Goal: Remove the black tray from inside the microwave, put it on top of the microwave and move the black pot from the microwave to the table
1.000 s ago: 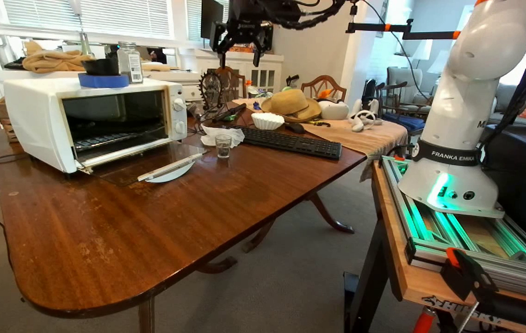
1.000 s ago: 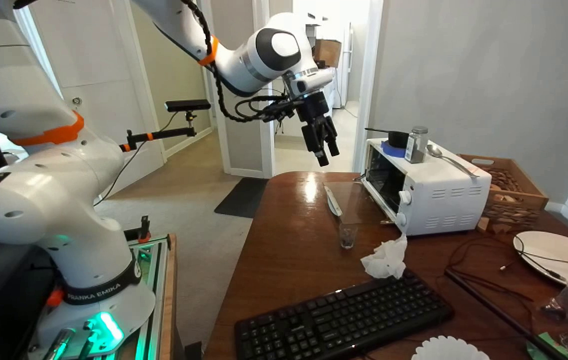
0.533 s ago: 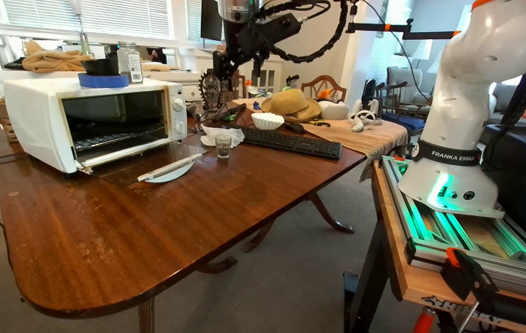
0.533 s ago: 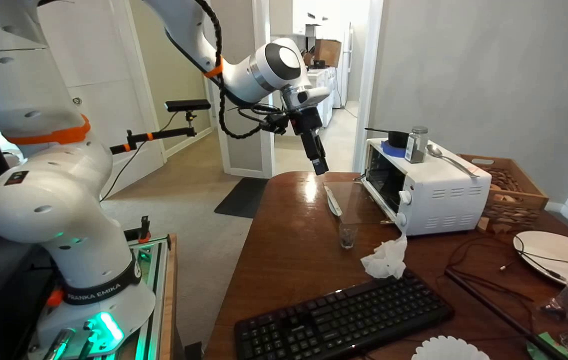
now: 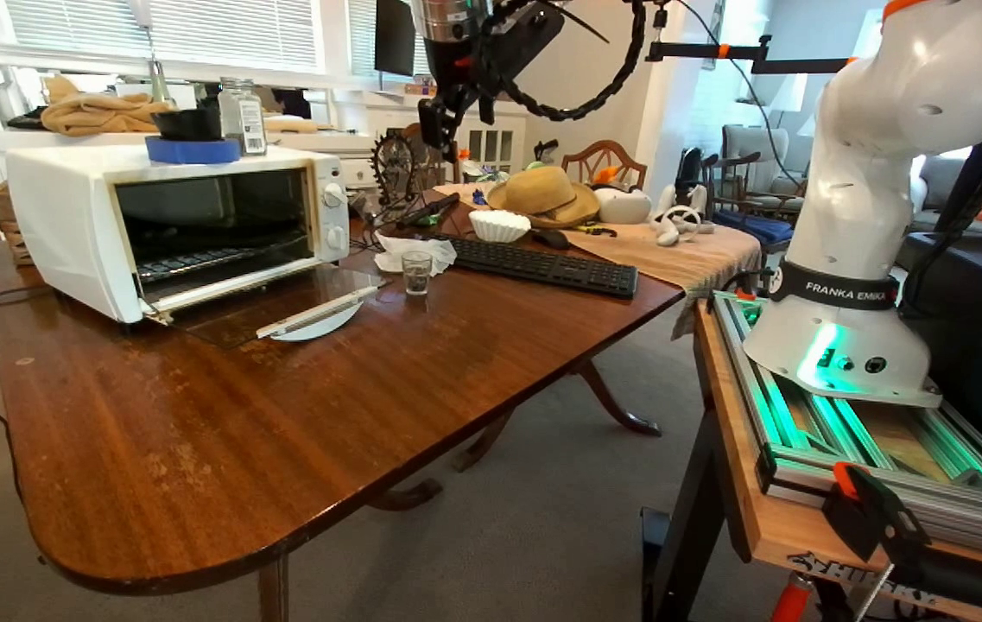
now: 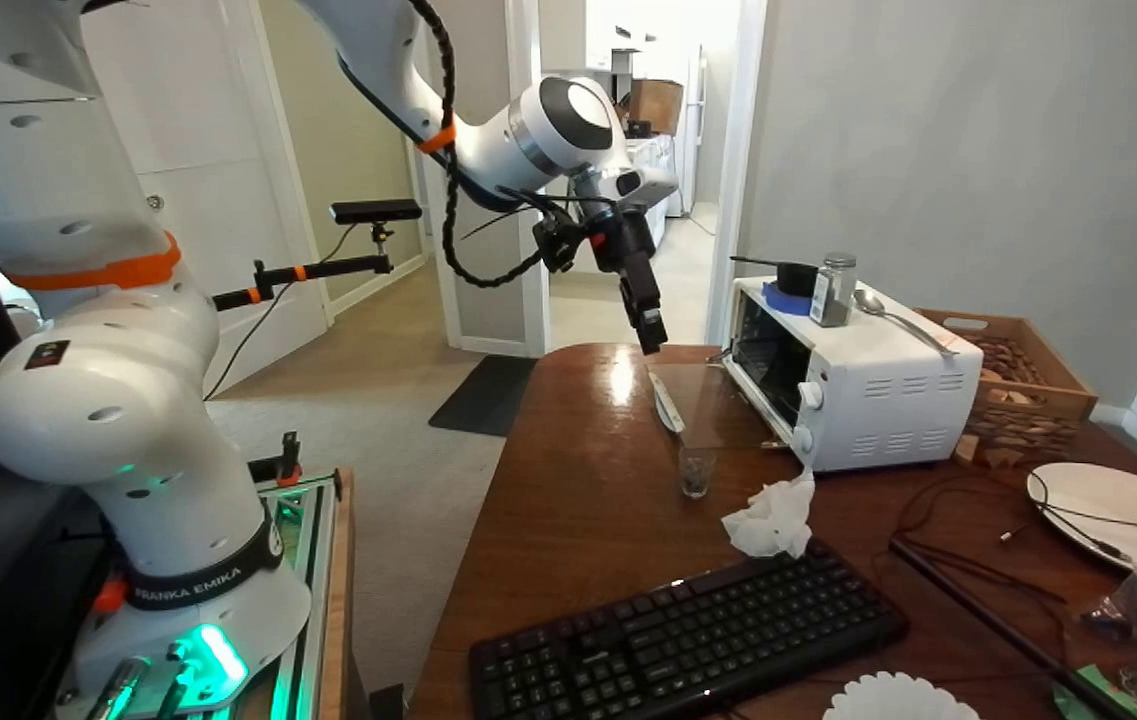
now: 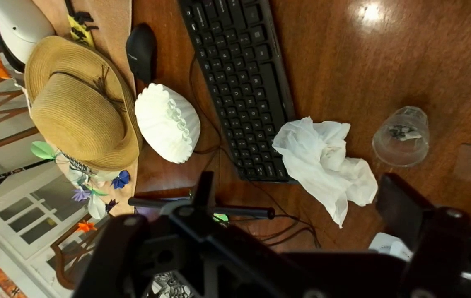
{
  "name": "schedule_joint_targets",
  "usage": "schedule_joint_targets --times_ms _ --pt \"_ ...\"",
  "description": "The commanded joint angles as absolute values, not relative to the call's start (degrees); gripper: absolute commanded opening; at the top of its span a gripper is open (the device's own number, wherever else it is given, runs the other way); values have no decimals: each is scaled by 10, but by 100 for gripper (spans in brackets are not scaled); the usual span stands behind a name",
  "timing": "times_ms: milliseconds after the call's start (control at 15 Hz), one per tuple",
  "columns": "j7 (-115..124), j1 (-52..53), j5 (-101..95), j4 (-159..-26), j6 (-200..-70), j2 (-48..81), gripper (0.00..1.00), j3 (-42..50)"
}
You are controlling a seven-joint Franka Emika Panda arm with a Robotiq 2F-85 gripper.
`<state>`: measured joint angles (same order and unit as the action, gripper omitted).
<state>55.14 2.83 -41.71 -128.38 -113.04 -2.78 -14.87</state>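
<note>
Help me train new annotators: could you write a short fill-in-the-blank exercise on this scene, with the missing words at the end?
1. The glass door of the microwave is not closed but ____.
2. In both exterior views, the squat item seen just below the black pot is coloured ____.
3. In the wrist view, the gripper holds ____.
4. The crumpled white paper overlaps a corner of the keyboard, which is coloured ____.
Missing words: open; blue; nothing; black.
</note>
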Motion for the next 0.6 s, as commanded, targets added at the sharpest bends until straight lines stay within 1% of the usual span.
schedule_joint_targets --times_ms 0,133,333,533 --pt "551 49 -417 -1282 -1128 -27 100 -129" --pt "511 55 -444 -1257 -1120 -1 100 -126" --pt "436 63 -501 -1183 -1093 65 100 -121" --pt "360 77 -551 -1099 -1099 136 100 -110"
